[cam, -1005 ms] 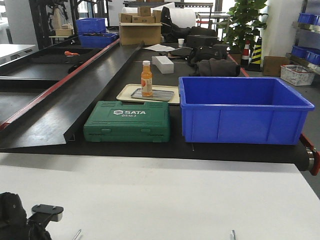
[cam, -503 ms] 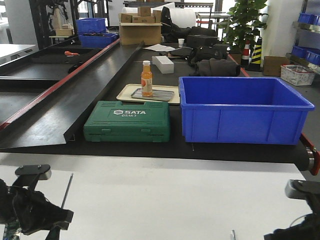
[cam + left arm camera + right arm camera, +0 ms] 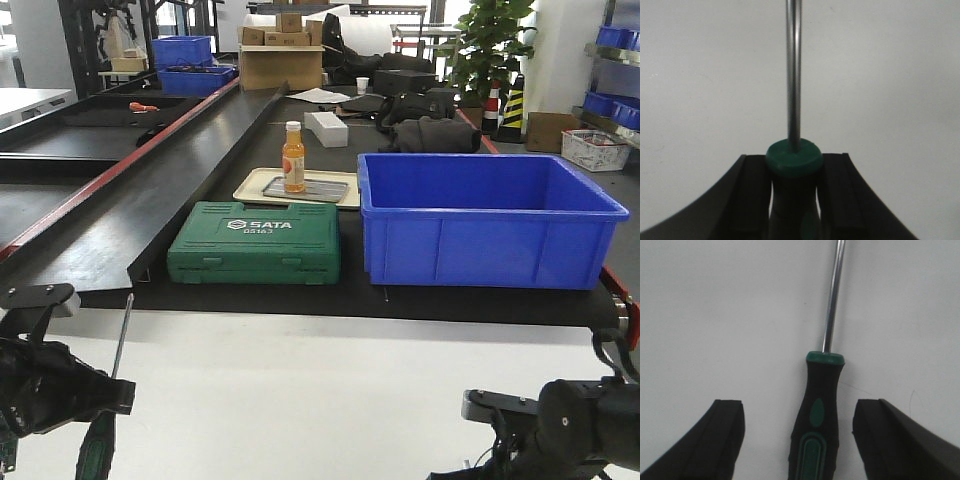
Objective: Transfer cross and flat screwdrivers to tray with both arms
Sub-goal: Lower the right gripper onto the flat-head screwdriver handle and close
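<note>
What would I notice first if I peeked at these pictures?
The big blue bin on the black belt, with a green SATA case left of it. Nearer, the left hand clamps one screwdriver, shaft angled up, and the right hand is open above the other screwdriver on the white table.

We've got the tool case [image 3: 254,256] left of the bin [image 3: 480,225] at the belt's [image 3: 300,297] near edge. Behind the case sits the plastic tray [image 3: 250,188], metal tray [image 3: 320,187] in it, bottle [image 3: 292,158] on that. One screwdriver [image 3: 97,450] is over the desk's [image 3: 320,390] front left corner, the second screwdriver [image 3: 820,410] lies near its front right
</note>
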`<state>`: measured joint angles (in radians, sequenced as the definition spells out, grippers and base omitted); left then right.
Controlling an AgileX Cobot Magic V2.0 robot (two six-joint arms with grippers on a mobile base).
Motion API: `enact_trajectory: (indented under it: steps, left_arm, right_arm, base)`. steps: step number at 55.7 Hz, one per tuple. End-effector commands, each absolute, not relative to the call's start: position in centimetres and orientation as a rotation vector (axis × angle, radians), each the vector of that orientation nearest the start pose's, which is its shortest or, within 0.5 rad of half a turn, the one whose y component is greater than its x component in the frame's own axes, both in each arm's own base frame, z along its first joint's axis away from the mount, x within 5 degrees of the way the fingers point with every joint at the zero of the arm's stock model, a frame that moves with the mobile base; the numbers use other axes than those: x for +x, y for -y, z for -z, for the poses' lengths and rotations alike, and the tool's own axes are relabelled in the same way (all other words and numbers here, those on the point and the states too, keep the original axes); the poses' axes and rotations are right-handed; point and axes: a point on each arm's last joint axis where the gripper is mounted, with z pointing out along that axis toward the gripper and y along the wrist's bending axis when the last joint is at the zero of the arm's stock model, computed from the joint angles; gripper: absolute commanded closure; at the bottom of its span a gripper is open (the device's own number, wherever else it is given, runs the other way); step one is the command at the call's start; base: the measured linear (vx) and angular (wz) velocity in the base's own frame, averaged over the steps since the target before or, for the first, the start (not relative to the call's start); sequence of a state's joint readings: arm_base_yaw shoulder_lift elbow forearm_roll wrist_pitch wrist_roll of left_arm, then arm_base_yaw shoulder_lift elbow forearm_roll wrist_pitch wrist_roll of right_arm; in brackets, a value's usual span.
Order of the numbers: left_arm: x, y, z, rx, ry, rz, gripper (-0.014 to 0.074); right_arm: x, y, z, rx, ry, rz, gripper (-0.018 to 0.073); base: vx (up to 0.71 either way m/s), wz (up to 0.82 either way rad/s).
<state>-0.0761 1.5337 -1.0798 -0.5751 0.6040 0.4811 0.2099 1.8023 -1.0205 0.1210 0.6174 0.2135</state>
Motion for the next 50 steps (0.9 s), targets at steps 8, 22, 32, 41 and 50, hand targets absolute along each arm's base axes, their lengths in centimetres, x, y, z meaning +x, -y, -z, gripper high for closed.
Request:
enact_trajectory:
  steps: [8, 22, 32, 41, 50]
  left_arm:
    - [32.0, 5.5, -29.7, 0.160, -2.324, 0.458, 0.0597]
    - [32.0, 5.5, -29.7, 0.161, -2.323, 0.456, 0.0597]
    - [32.0, 5.5, -29.7, 0.161, -2.323, 0.456, 0.0597]
    - [32.0, 5.5, -29.7, 0.164, -2.322, 0.455, 0.0597]
    - [32.0, 5.5, -29.7, 0.165, -2.324, 0.456, 0.0597]
  right_arm:
    - [34.1, -7.7, -16.1, 0.143, -2.832, -0.192, 0.0038]
    - [34.4, -7.7, -14.6, 0.147, -2.859, -0.182, 0.0039]
    - [34.5, -7.7, -13.6, 0.149, -2.884, -0.172, 0.0065]
    - [34.6, -7.7, -13.0, 0.150, -2.890, -0.169, 0.0104]
    - [34.7, -7.7, -13.0, 0.152, -2.881, -0.172, 0.0199]
  base:
    - [0.00, 0.00]
    - [0.00, 0.00]
    - [0.00, 0.00]
    - [0.00, 0.00]
    - [0.00, 0.00]
